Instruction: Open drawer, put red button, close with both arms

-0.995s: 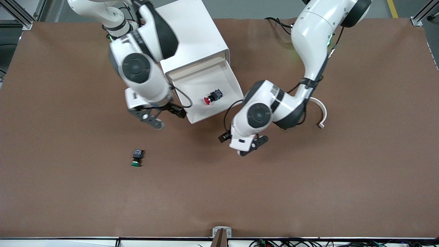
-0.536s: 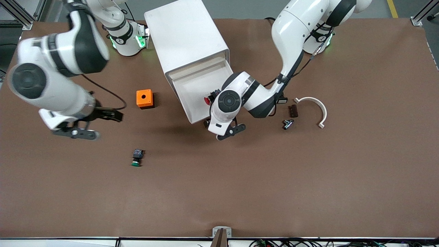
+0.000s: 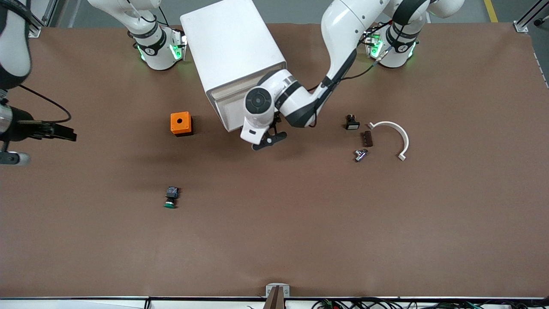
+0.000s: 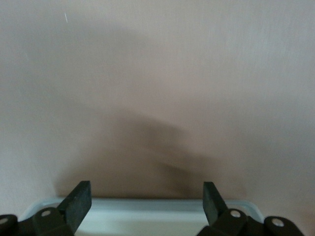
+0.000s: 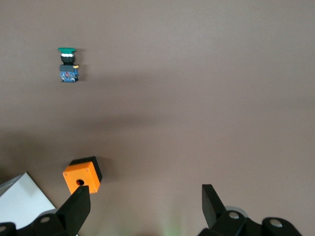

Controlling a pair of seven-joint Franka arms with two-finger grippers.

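- The closing step looks to be in hand: the drawer (image 3: 224,112) is still sticking well out of the white cabinet (image 3: 231,47), so it is sitting only partly shut.
- The left gripper (image 3: 266,140) is hovering at the drawer's front; in the left wrist view its fingers (image 4: 78,201) are spread wide on either side of a white rim, gripping nothing.
- The right gripper (image 3: 13,148) is hanging over the right arm's end of the table, well apart from the cabinet, jaws wide in its wrist view and empty.
- The red button is not showing anywhere; I judge that it is lying inside the drawer, hidden.
- The green button (image 3: 171,198) and the orange box (image 3: 180,123) are lying out on the table.
- Next move, as I judge it: pressing the drawer front squarely until flush, the right arm joining if both are wanted.
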